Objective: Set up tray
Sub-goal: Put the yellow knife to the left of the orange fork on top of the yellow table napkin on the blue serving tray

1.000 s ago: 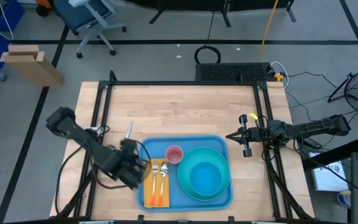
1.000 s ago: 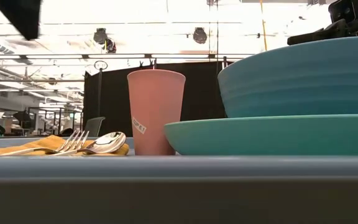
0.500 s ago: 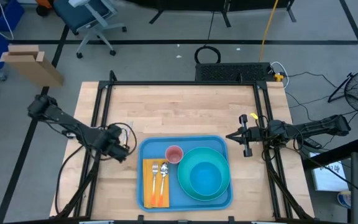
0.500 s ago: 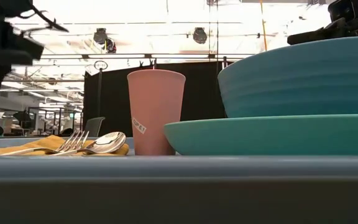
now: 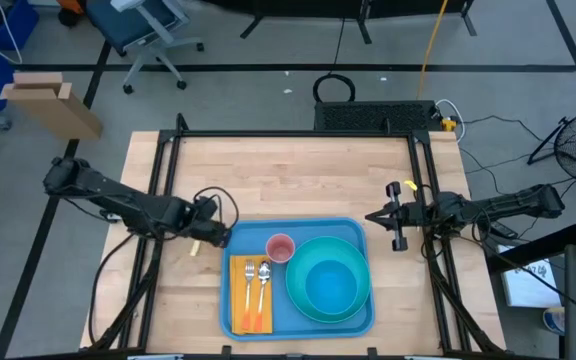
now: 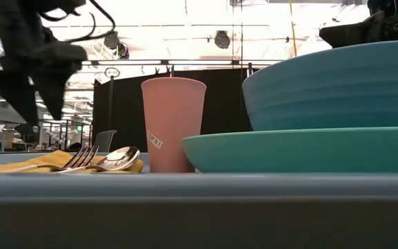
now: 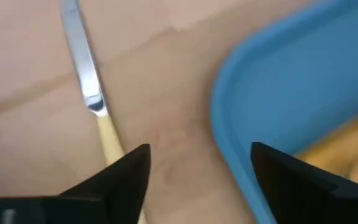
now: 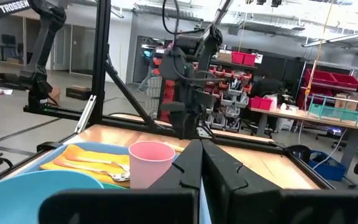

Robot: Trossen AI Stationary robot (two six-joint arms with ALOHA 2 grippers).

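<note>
The blue tray (image 5: 353,228) lies at the table's near middle. It carries a pink cup (image 5: 280,247), a turquoise bowl (image 5: 328,280) on a plate, and a fork and spoon (image 5: 257,280) on an orange napkin. A knife (image 7: 86,81) with a cream handle (image 5: 195,247) lies flat on the wood just left of the tray (image 7: 272,81). My left gripper (image 5: 218,235) hangs open over the tray's far left corner, fingers down. Its handle end runs in beside one finger (image 7: 126,171). My right gripper (image 5: 370,218) waits shut at the table's right side.
Black frame rails (image 5: 163,180) run along the table's left and right sides. Bare wood (image 5: 288,175) stretches beyond the tray toward the far edge. A cable loop (image 5: 213,200) hangs by my left wrist.
My left gripper has left the napkin side of the tray, drawn back toward the table's left edge, then come right again to the tray's far left corner. The things on the tray have stayed where they were.
</note>
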